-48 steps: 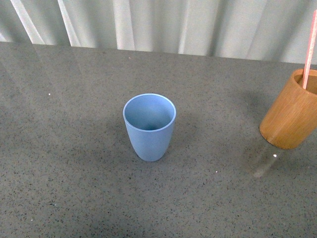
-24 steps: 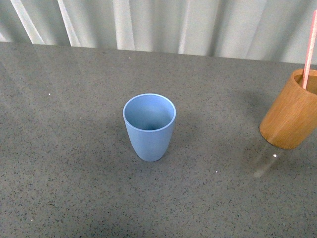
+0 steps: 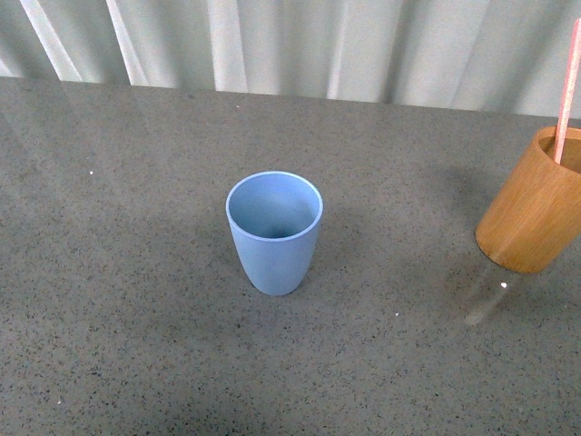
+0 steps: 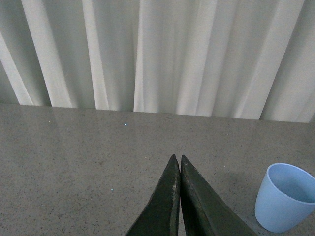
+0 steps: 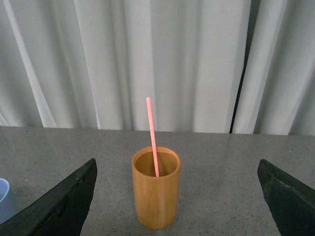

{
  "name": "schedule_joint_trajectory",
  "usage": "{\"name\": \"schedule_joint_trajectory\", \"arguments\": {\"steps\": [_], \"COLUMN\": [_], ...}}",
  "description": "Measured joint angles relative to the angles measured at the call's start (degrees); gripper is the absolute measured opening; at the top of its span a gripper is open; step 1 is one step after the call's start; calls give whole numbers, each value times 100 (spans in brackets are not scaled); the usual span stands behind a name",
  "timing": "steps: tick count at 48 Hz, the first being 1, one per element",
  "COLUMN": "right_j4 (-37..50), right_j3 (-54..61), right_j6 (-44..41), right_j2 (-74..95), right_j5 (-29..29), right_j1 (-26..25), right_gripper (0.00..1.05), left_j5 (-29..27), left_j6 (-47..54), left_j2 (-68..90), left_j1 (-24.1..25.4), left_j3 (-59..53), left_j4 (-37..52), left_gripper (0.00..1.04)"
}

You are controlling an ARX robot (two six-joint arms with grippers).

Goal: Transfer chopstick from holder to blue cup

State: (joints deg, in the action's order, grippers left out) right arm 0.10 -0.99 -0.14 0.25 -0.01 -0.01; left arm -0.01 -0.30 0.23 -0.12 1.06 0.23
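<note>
The blue cup (image 3: 274, 231) stands upright and empty in the middle of the grey table; it also shows in the left wrist view (image 4: 285, 196) and at the edge of the right wrist view (image 5: 6, 199). The orange-brown wooden holder (image 3: 534, 204) stands at the right edge, with the pink chopstick (image 3: 566, 91) leaning upright in it. In the right wrist view the holder (image 5: 155, 189) and chopstick (image 5: 152, 135) stand ahead of my open right gripper (image 5: 177, 169), between its wide-spread fingers. My left gripper (image 4: 176, 158) is shut on nothing, left of the cup. Neither arm shows in the front view.
The speckled grey table (image 3: 127, 272) runs back to a white pleated curtain (image 3: 290, 45). A faint glassy reflection (image 3: 481, 300) lies on the table in front of the holder.
</note>
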Motion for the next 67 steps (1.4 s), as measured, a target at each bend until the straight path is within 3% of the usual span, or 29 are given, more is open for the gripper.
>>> {"name": "schedule_joint_trajectory", "arguments": {"steps": [9,32,33,36,39,42,48,57,67], "right_j4": [0,-2,-35,-706,-868,-334,992,3624,5313], "right_j3": [0,-2,-11,-289,-509,-603,-750,-1064,-1497], "right_j6": [0,2,11,26,11,15,42,-136,-520], "right_j2": [0,2,24,450,1283,2277,3873,6594,8251], "right_j5": [0,-9,-81,-990,-1773,-2057,-2065,-1550,-1174], "right_j1": [0,0,-17,-264,-385,-385,-376,-199,-114], "right_gripper": [95,95,95,95,95,95,95,95,95], "left_j5": [0,0,0,-15,13,-2,-2,2,0], "left_j6": [0,0,0,2,7,4,4,4,4], "left_j2": [0,-4,-4,-4,-4,-17,-15,-15,-15], "left_j1": [2,0,2,0,2,0,2,0,0], "left_j3": [0,0,0,0,0,0,0,0,0], "left_j4": [-20,-20,-20,-20,-20,-20,-20,-20,-20], "left_gripper": [7,87,91,99,98,98,98,98,98]}}
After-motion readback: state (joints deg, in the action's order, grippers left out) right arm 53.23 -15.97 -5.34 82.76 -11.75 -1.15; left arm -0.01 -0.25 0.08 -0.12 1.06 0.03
